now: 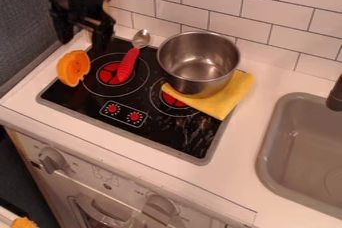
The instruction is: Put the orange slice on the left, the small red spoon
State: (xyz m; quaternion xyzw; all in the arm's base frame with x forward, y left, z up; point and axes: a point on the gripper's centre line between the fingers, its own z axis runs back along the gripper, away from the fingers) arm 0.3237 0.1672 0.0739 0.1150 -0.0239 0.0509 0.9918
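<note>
Hanging over the far left corner of a toy stove [175, 145], a black claw [84, 32] stands released, its two fingers spread apart. From where I stand, the orange slice [73, 67] rests at the stove's left edge, near the small red spoon [127, 65], whose handle crosses the left burner [107, 73], while a steel pot [199, 63] sits partly over a yellow cloth [224, 103] to the right.
</note>
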